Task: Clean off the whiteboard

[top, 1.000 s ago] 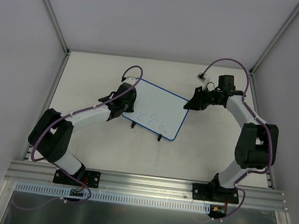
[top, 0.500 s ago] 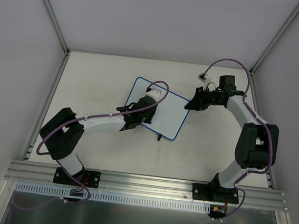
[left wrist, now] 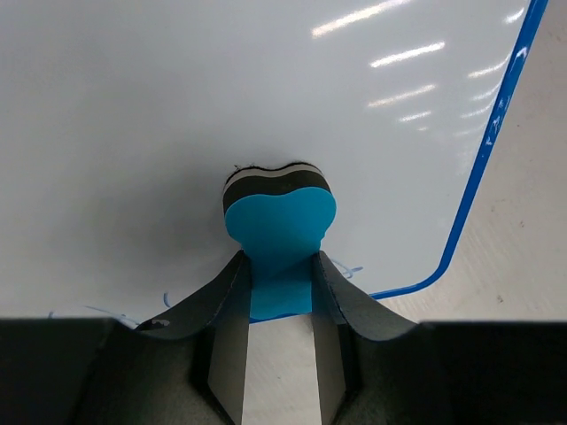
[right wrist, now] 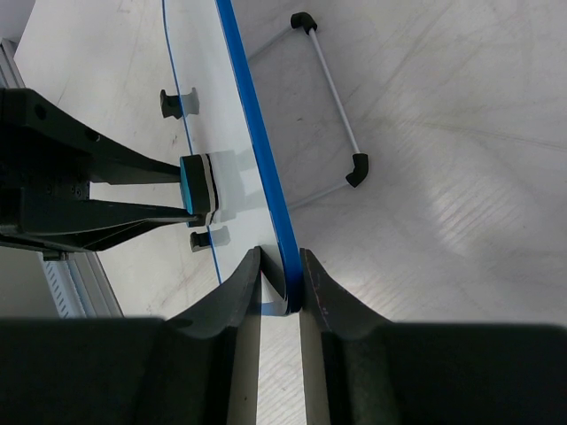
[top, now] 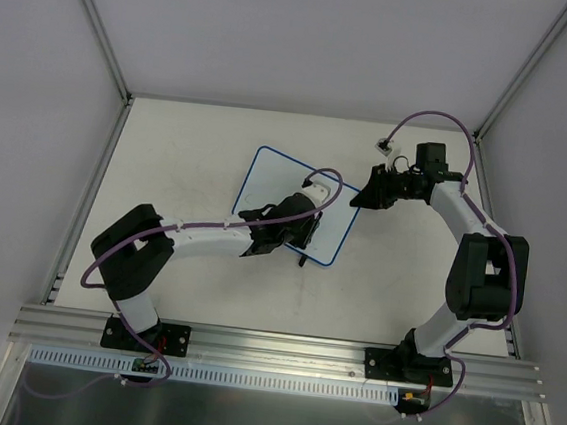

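Note:
The whiteboard (top: 272, 176) lies tilted on the table, white with a thin blue rim. My left gripper (top: 297, 232) is over its near right part, shut on a blue eraser (left wrist: 279, 221) whose pad presses on the board (left wrist: 266, 88). Faint blue marks (left wrist: 350, 268) remain by the near edge, beside my left gripper (left wrist: 279, 266). My right gripper (top: 358, 198) is shut on the board's right corner. In the right wrist view my right gripper (right wrist: 281, 257) clamps the blue rim (right wrist: 252, 133), and the eraser (right wrist: 197, 184) shows to the left.
A thin wire stand with black ends (right wrist: 332, 97) lies on the table under the board's far side. Two small black feet (right wrist: 173, 104) show at the board's near edge. Grey walls and a metal frame (top: 101, 24) enclose the table.
My left arm has swept the eraser from the board's left edge across to its near right part. The scribble row seen a second ago no longer shows. The right gripper has not moved.

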Tool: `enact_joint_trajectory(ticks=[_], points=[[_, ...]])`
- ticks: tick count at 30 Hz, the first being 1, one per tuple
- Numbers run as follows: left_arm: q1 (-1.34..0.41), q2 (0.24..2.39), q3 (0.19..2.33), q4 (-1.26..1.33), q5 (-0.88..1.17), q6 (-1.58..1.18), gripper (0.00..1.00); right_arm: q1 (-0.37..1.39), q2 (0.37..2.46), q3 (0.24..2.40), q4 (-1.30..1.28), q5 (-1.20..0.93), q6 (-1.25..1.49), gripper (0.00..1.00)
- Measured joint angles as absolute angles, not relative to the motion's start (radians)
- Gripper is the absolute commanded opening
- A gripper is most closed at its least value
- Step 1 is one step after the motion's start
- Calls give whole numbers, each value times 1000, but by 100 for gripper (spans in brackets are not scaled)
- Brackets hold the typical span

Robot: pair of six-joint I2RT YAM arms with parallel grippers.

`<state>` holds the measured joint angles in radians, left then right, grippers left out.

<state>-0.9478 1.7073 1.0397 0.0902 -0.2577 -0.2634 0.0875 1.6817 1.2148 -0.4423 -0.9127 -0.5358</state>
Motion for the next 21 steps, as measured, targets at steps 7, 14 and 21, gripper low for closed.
enact_joint_trajectory(ticks=[7,14,21], points=[[-812,1624,948,121,-205,-356,0,88,1682,1213,-441,-915,-536,0],[-610,1536,867,123,-222,-391,0,88,1681,1211,-443,-918,-536,0],[-539,1527,855,120,-220,-389,0,88,1678,1207,-445,-921,-536,0]])
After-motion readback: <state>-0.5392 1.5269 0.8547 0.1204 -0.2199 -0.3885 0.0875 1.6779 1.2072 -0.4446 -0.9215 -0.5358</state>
